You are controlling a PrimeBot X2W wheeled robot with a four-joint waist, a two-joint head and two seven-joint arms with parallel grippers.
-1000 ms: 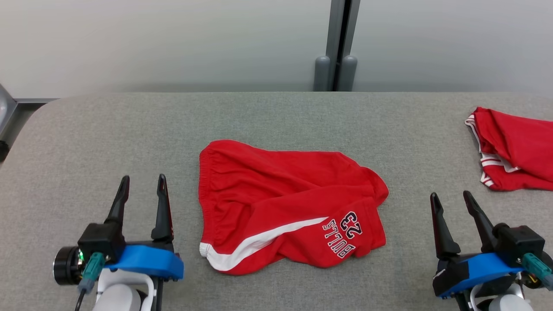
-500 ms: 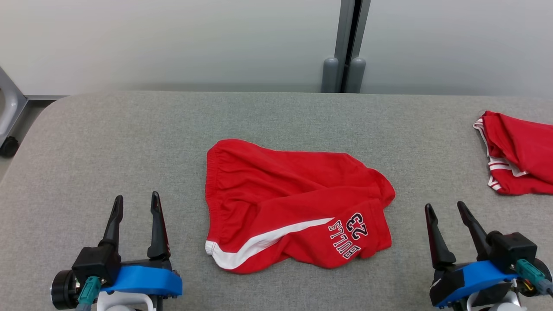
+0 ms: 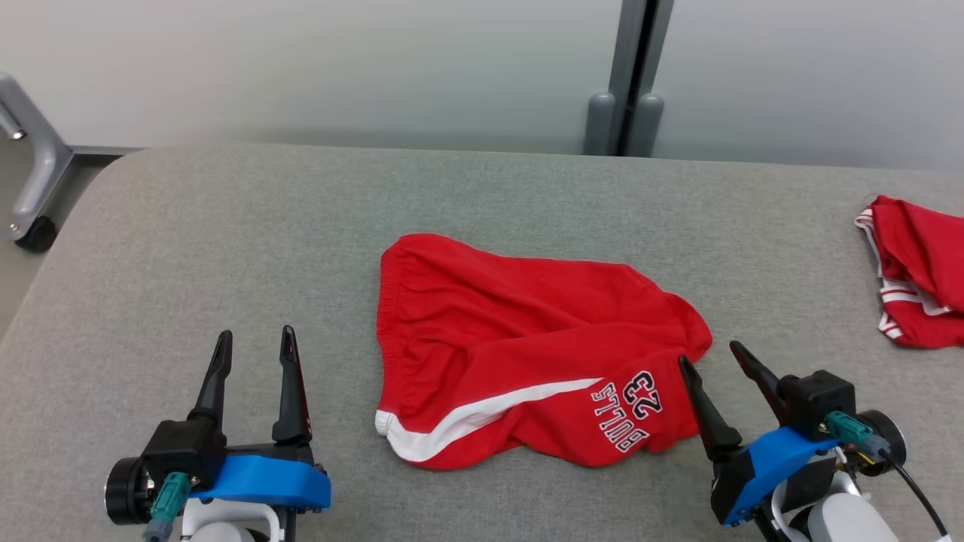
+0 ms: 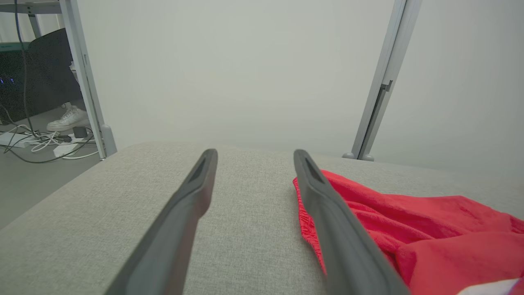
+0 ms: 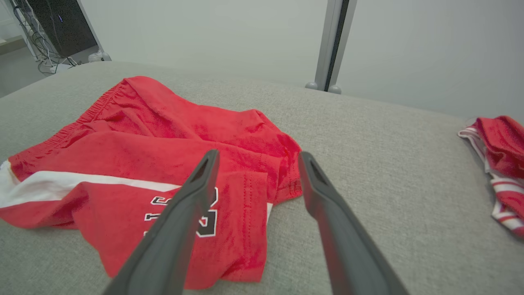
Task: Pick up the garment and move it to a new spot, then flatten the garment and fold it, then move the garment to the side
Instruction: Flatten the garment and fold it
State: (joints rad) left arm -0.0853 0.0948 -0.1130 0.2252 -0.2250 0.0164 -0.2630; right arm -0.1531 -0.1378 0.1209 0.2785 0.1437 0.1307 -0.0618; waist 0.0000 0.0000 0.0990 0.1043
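Left gripper [image 3: 255, 333]: jaws spread wide, nothing between them. The fingers point toward the far edge of the desk [image 3: 226, 218]. The gripper stands over bare desk surface near the front edge, left of the garment [image 3: 512, 331] and apart from it.

Right gripper [image 3: 708, 352]: jaws spread wide, nothing held. The fingers lean toward the robot's left. In the right wrist view, one finger lies across the printed number on the garment and the other over bare desk just beside the hem. The fingers are above the cloth, not touching it.

Garment: red shorts with a white side stripe and the print "BULLS 23". It lies rumpled at the middle of the desk, waistband toward the left gripper, leg hems toward the right gripper.

Second red cloth [image 3: 919, 271], with white striped trim: at the right edge of the desk, well apart from the garment.
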